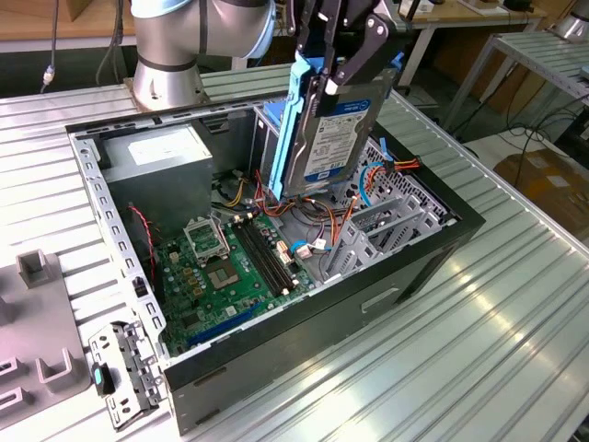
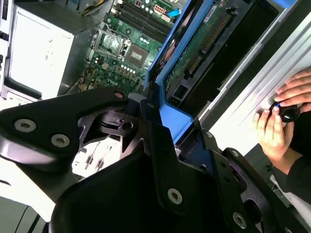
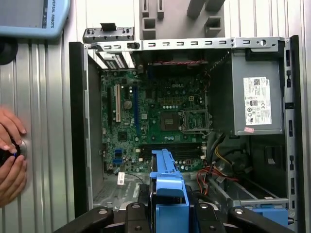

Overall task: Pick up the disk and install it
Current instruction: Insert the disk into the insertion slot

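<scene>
Your tool (image 1: 337,81) closed tight around disk (image 1: 329,129), pinching blue frame (image 1: 296,110) at top edge. Disk hangs near upright over open computer case (image 1: 433,249); in exterior view, motherboard (image 1: 221,267) at its 7 o'clock. Likely dense, rigid, shock-sensitive; hold frame rails, not exposed circuit board (image 2: 201,36).

A: What did the open computer case (image 1: 386,285) on the ribbed desk (image 1: 479,359) contain?
B: A green motherboard (image 1: 216,276) lay flat on its floor. A grey power supply (image 1: 161,161) sat just beside it, toward the exterior view's left. Orange cables (image 1: 342,221) ran near a grey drive cage (image 1: 391,221).
A: And outside the case?
B: A perforated metal bracket (image 1: 124,373) lay on the desk beside one case corner, with grey fixture blocks (image 1: 37,267) near it.
</scene>
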